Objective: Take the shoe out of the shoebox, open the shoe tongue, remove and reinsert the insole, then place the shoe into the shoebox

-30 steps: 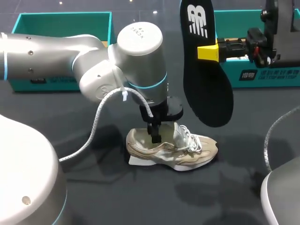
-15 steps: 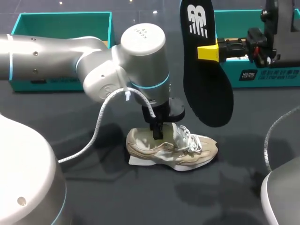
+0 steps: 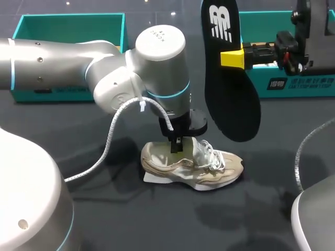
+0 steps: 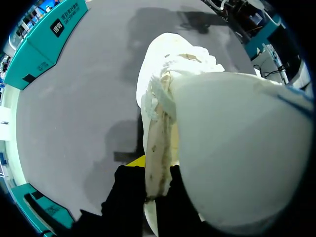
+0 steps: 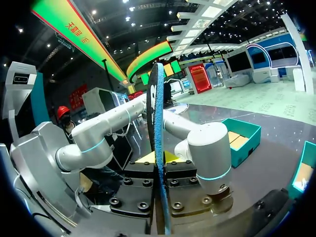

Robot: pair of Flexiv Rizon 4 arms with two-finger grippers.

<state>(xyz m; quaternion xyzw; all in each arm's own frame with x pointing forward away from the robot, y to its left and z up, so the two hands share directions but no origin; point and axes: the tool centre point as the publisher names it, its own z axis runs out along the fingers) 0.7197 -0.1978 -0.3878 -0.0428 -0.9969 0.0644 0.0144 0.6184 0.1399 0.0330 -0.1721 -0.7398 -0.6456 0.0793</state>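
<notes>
Beige shoe (image 3: 191,166): on bench (image 3: 104,219), its edge pinched by left fingers (image 4: 129,190).
Black insole (image 3: 230,89): squeezed upright in right fingers (image 3: 232,58), at 1 o'clock from it.

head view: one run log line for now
left end effector: shut on shoe collar | right end effector: shut on insole, upright above table | insole out of shoe

The shoe (image 3: 191,167) is set on the worktop (image 3: 131,219) beneath the left end effector (image 3: 176,148); the insole (image 3: 230,89) is held upright in the right end effector (image 3: 232,58).
</notes>
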